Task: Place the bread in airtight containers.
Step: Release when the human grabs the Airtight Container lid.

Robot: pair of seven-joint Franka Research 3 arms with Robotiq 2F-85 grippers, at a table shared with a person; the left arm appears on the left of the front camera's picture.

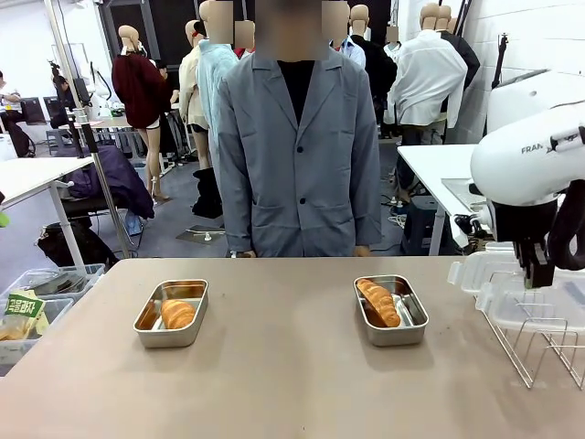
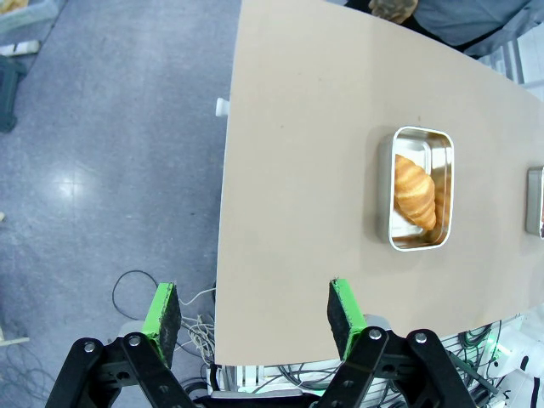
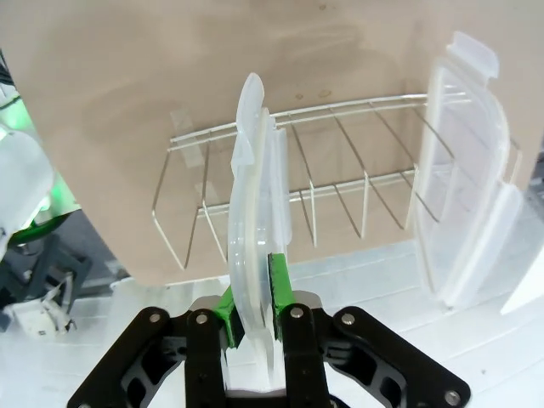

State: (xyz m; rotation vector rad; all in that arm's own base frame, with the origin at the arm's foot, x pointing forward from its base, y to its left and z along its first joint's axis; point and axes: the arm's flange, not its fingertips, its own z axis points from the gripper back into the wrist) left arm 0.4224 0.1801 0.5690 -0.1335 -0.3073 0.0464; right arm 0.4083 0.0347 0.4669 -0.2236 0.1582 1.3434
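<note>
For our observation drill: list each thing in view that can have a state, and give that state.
left tub: lid off, holds left croissant.
right tub: lid off, holds right croissant.
held lid: upright on edge, clamped.
second lid: upright on edge, untouched.
left gripper: open, empty.
right gripper: shut on held lid.

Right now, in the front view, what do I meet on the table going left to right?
left steel tub with the left croissant inside → right steel tub with the right croissant inside → wire rack with clear lids
</note>
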